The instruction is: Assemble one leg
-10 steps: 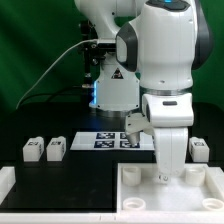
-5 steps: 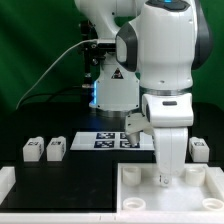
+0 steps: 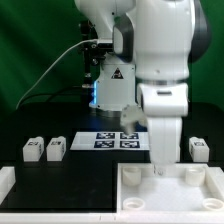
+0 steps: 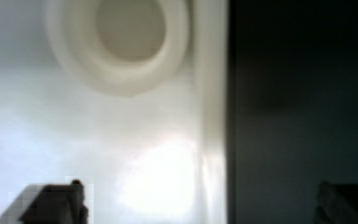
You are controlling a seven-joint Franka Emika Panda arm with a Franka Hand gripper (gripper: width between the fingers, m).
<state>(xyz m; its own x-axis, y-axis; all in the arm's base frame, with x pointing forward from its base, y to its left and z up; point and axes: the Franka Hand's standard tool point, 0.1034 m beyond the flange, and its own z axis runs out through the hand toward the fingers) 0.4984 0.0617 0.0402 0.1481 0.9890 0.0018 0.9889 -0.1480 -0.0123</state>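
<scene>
Three legs show in the exterior view, small white tagged blocks: two side by side on the exterior view's left and one on the right. My gripper points straight down at the far edge of the large white tray-like piece. In the wrist view the gripper is open and empty. Its dark fingertips stand wide apart over the tray piece's edge, near a round socket. One fingertip is over the white surface, the other over the dark table.
The marker board lies on the black table behind the tray piece, between the legs. The robot's base stands at the back. A white block sits at the front on the exterior view's left.
The wrist has risen a little and the gripper has shifted a little toward the exterior view's left along the tray piece's far edge. The legs have not moved.
</scene>
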